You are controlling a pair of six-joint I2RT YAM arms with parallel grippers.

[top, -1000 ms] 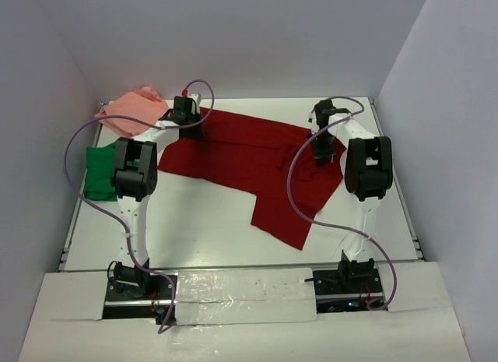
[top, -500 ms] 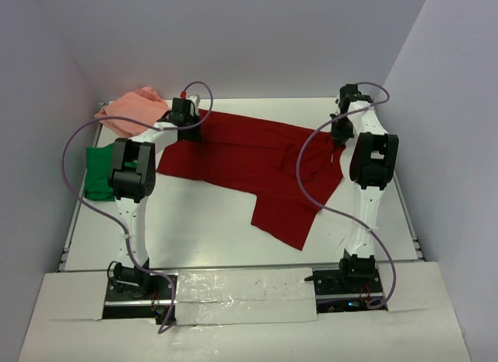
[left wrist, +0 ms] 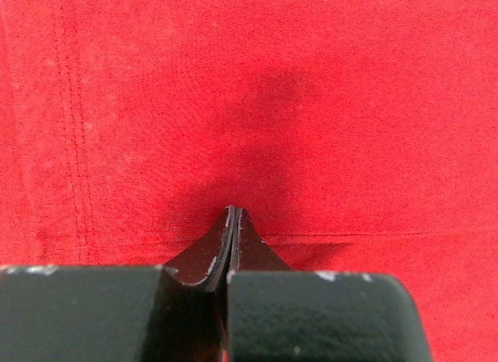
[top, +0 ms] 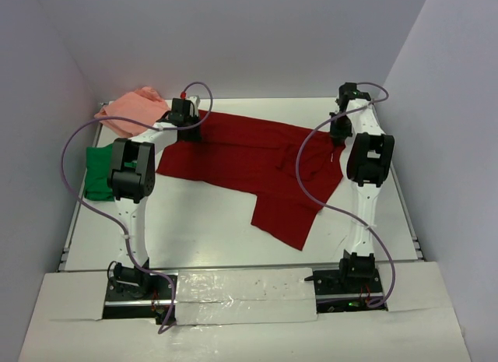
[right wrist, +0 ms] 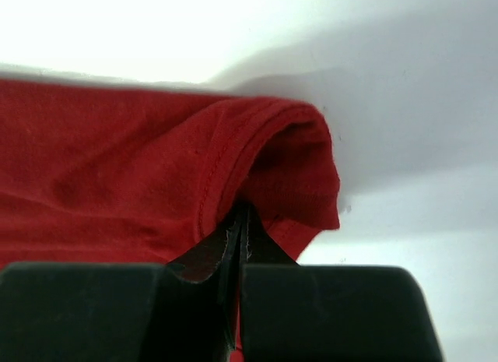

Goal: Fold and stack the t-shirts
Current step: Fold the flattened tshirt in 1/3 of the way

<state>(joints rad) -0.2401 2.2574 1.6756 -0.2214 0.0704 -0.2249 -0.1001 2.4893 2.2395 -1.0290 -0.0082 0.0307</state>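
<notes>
On table (top: 202,230), dark red t-shirt (top: 241,156) spread out, left gripper (left wrist: 233,216) shut and resting on the cloth in from its left edge, right gripper (right wrist: 241,222) clamped on its far-right hem fold

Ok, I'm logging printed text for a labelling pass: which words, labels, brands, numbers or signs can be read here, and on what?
No text can be read anywhere.
dark red t-shirt: plain cloth and stitching, no print or tag showing.
green t-shirt and salmon pink t-shirt: plain.
left gripper and right gripper: only pale scuffs, no lettering.
</notes>
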